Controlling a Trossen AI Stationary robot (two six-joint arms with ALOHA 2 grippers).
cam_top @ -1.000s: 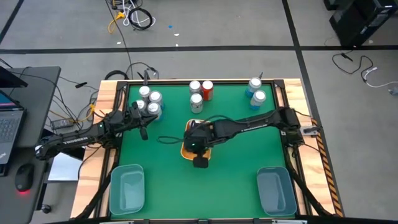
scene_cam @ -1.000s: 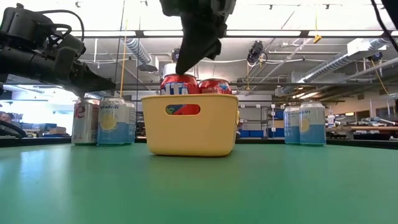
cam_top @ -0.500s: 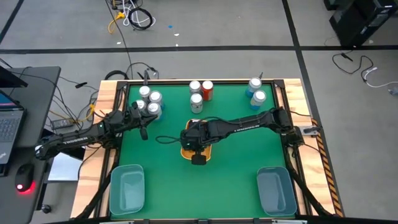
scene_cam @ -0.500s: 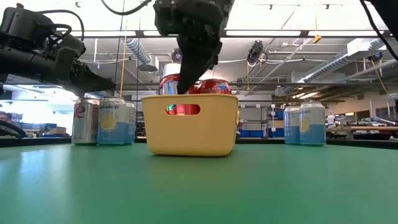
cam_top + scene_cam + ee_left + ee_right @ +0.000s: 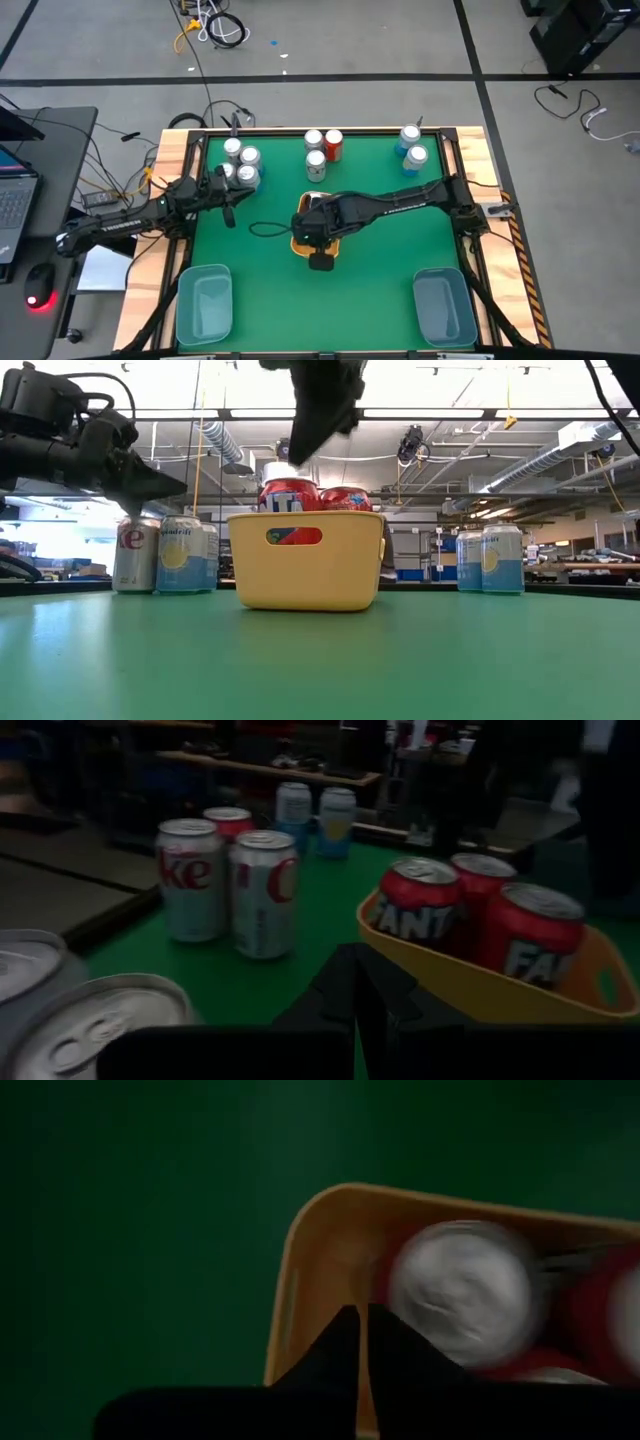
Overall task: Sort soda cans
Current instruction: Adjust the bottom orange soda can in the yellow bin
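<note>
Hovering over the yellow bin (image 5: pixel 300 243) at the centre of the high view, the right gripper (image 5: pixel 306 226) is pointing down at the bin's lower part; in its wrist view the two dark fingers (image 5: pixel 345 1342) are meeting tip to tip, pressed together with nothing between them. Three red cans (image 5: pixel 290 495) are standing upright inside the bin, tops showing above its rim in the low view. The left wrist view is showing the three of them side by side in the bin (image 5: pixel 455 905).

The left gripper (image 5: pixel 228 189) is sitting at centre-left of the high view, just beside the silver-grey can cluster (image 5: pixel 241 165), not touching any can as far as can be told. Its fingers (image 5: pixel 355 990) are reading as closed together, holding nothing.

Remaining cans on the green table (image 5: pixel 390 250):
- three cans at upper centre of the high view, two silver-topped and one red (image 5: pixel 333 146);
- two light blue cans (image 5: pixel 411 146) at upper right, touching each other;
- silver-grey cans at upper left.

Two translucent blue-grey bins are lying at lower left (image 5: pixel 204 303) and lower right (image 5: pixel 443 306) of the high view, well apart from the cans.
</note>
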